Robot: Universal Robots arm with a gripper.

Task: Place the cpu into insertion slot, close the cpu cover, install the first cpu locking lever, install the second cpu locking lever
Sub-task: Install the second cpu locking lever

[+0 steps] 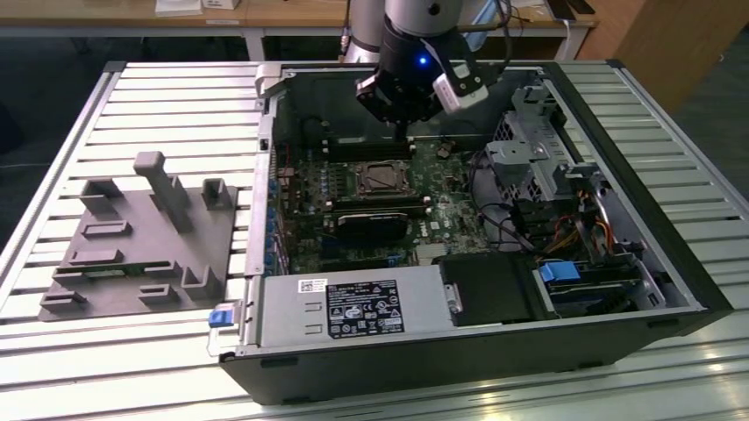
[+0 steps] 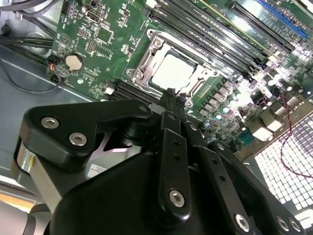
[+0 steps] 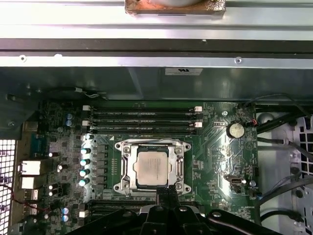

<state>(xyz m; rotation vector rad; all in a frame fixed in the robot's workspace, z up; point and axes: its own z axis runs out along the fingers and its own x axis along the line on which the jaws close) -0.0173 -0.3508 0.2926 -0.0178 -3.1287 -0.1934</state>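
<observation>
Open computer case (image 1: 468, 263) lying on its side on a slatted metal bench (image 1: 175, 114), motherboard (image 1: 351, 219) facing up. Beside the case, toward the exterior view's left, a grey fixture block (image 1: 140, 237) with upright posts, well apart from the arm. Arm reaching down into the case, black tool (image 1: 404, 132) poised just above the board, near the far edge of the insertion slot (image 1: 381, 178). In both wrist views, the cpu (image 3: 153, 168) seated flat inside the insertion slot (image 3: 152, 166), pale silver-grey top facing up. The cpu cover (image 3: 129, 166) lying down flat around the chip as a silver frame, chip top showing through its central opening. Same arrangement in the second wrist view: cpu (image 2: 174, 71) square in the socket, cpu cover (image 2: 146, 54) framing it, insertion slot (image 2: 203, 81) edged by green board. Thin wire lever (image 3: 151, 142) running along one side of the frame; cannot tell whether latched. Tool (image 3: 167, 193) with fingers drawn together into a narrow black tip, nothing between them, tip hanging just beside the socket's edge; contact with the frame not clear. Tool (image 2: 173, 95) likewise closed to a point at the socket's rim. Long black memory slots (image 3: 142, 120) lying just beyond the socket, a round coin battery (image 3: 235, 129) off to one side of the board.
</observation>
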